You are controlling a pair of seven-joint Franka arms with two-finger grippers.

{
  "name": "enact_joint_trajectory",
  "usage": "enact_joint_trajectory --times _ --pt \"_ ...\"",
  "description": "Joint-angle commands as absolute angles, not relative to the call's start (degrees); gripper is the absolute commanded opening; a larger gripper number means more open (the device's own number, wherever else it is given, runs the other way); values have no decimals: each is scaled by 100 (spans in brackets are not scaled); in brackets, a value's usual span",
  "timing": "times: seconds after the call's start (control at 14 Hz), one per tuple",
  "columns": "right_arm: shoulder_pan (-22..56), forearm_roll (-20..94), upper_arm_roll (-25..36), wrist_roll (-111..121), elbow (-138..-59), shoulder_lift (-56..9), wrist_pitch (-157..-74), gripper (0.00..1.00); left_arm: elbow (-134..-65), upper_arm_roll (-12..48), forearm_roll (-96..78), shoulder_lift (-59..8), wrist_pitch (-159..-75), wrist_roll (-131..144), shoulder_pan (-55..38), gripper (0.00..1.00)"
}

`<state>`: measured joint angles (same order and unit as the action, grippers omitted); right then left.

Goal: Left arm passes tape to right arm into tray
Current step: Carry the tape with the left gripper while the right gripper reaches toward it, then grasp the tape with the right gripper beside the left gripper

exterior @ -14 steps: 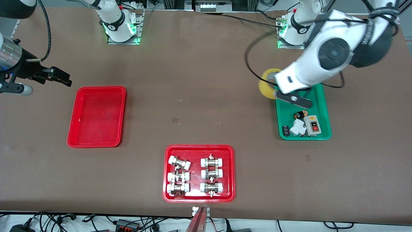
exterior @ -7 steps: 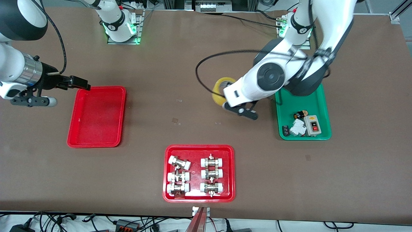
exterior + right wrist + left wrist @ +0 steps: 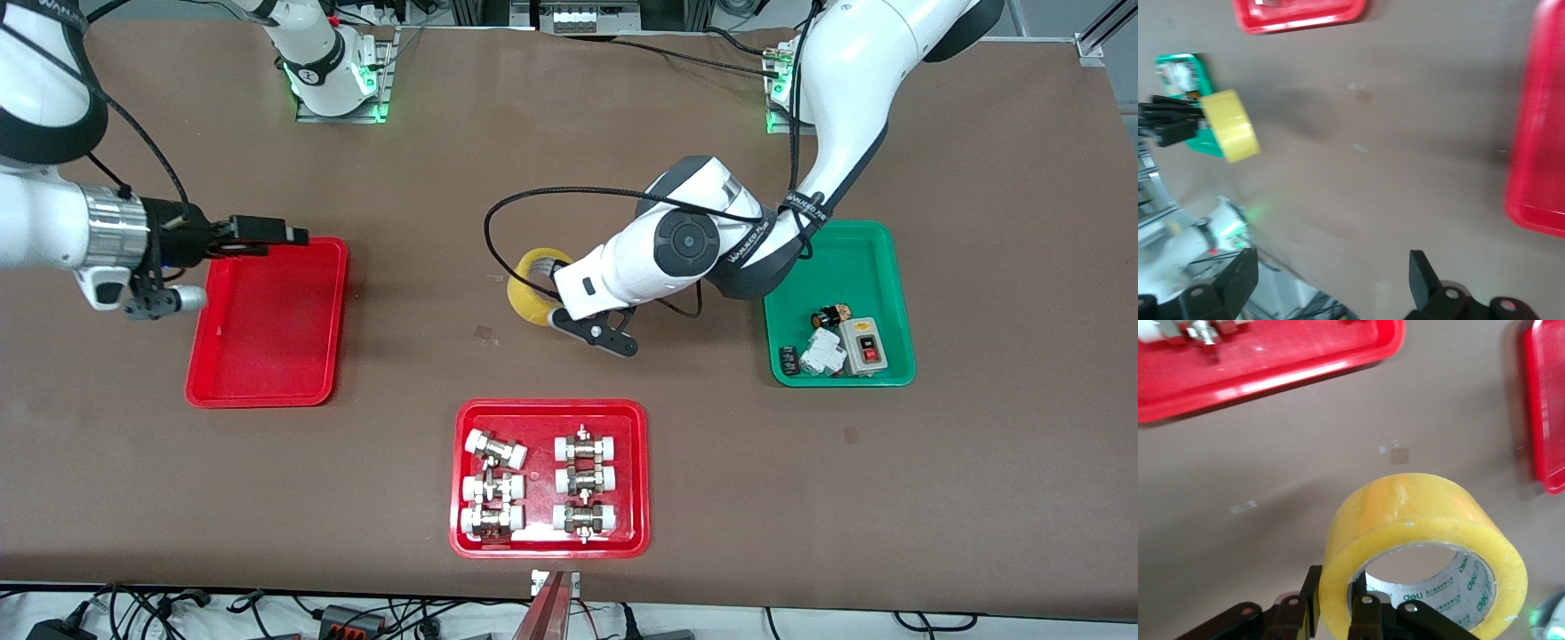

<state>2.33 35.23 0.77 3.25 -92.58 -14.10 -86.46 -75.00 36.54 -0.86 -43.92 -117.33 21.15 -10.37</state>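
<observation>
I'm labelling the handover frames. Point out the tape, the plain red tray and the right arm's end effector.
tape (image 3: pixel 526 299), front view, on the yellow outer band.
plain red tray (image 3: pixel 267 329), front view, on its bare floor.
right end effector (image 3: pixel 267 233), front view, between its fingertips, over the tray's rim.

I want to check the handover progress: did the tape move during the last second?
Yes. The tape, held in the left gripper, was over the green tray edge; now it is over bare table, closer to the plain red tray.

Glossy translucent yellow tape (image 3: pixel 1425 513), shiny red plastic tray (image 3: pixel 267 373), matt brown table (image 3: pixel 978 462), silver metal fittings (image 3: pixel 582 480).
</observation>
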Motion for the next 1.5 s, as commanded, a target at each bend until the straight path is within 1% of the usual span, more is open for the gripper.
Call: enact_joint_trajectory --times 0.0,0.43,0.71,0.93,1.29,1.36,1.43 --pt "350 4146 18 501 -9185 -1695 -8884 100 -7251 3674 -509 -4640 -12083 2153 -1151 0" --pt "1352 4517 9 791 -9185 -2240 -10316 100 -7251 3551 -554 -4895 -13059 2294 -1459 0" --pt "1731 4526 18 800 -9185 -2548 -11028 100 -7277 3542 -545 -4913 -13569 2750 -1547 0" --pt "1959 4535 18 879 -9185 -2654 -11381 100 -7295 3542 -545 -4904 -13579 2769 -1547 0" --pt "2039 4500 18 914 -9185 -2724 -11540 100 -7304 3542 -527 -4913 -13579 2733 -1538 0" --pt "2048 4500 18 914 -9185 -2733 -11557 98 -7304 3542 -527 -4913 -13579 2725 -1538 0" --pt "2057 4491 18 923 -9185 -2733 -11558 83 -7304 3542 -536 -4904 -13579 2733 -1538 0"
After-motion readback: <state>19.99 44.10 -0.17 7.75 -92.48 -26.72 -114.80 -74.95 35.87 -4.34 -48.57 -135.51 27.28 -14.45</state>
